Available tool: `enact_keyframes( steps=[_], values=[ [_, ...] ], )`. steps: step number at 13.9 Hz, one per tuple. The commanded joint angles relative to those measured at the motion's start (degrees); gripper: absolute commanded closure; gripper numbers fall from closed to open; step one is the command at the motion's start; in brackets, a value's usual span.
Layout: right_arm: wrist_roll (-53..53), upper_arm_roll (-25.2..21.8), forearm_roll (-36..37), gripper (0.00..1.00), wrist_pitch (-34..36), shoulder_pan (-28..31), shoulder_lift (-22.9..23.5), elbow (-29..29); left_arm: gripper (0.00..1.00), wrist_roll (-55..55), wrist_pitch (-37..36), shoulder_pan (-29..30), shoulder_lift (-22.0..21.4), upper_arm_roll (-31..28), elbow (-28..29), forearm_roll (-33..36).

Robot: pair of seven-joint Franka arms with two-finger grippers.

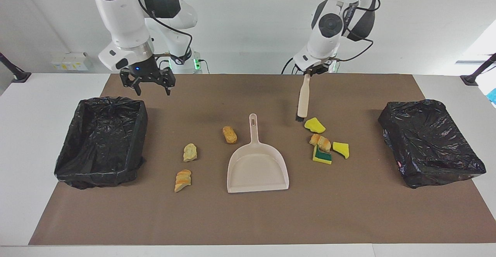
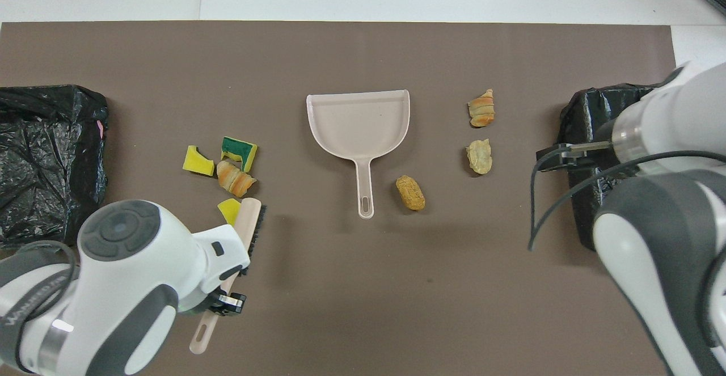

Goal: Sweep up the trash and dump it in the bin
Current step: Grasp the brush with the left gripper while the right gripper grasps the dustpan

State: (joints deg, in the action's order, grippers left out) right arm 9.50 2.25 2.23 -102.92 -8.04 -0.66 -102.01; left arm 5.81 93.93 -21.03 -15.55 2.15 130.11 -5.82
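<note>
A: Why does the left gripper (image 1: 313, 70) clamp the brush (image 1: 302, 100) bristles-down?
B: To sweep the trash (image 1: 314, 125) just below it toward the dustpan (image 1: 257, 168).
A: The right gripper (image 1: 147, 83)?
B: Wide open, empty, moving over the mat beside a bin (image 1: 101, 142).
</note>
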Motion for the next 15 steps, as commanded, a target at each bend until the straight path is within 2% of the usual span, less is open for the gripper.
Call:
enact_keyframes(
  steps=[1, 4, 6, 8, 12, 15],
  values=[
    [5.85, -0.23, -1.79, 0.00, -6.57, -4.42, 2.75, -1.97, 1.00, -8.24, 0.89, 9.66, 1.65, 0.75, -1.26, 1.86],
    [12.36, -0.23, -2.76, 0.00, -16.57, -10.48, 8.99, -1.71, 1.00, -10.38, 3.70, 14.96, 4.63, 0.75, -4.24, 6.07],
    [17.37, -0.23, -2.76, 0.00, -20.20, -14.35, 12.42, -1.18, 1.00, -10.38, 6.08, 18.90, 8.93, 0.75, -9.68, 8.10],
    [21.76, -0.23, -1.98, 0.00, -23.18, -18.57, 14.88, -0.91, 1.00, -10.38, 7.41, 20.68, 10.88, 0.75, -12.68, 9.06],
    [25.39, -0.40, 0.92, 0.00, -29.17, -23.59, 20.59, 0.14, 1.00, -10.47, 9.43, 22.17, 11.24, 0.75, -12.95, 10.22],
    [26.53, -0.31, 3.56, 0.00, -29.71, -24.48, 22.19, 0.06, 1.00, -10.47, 11.62, 23.49, 11.33, 0.75, -12.69, 10.30]
  ],
)
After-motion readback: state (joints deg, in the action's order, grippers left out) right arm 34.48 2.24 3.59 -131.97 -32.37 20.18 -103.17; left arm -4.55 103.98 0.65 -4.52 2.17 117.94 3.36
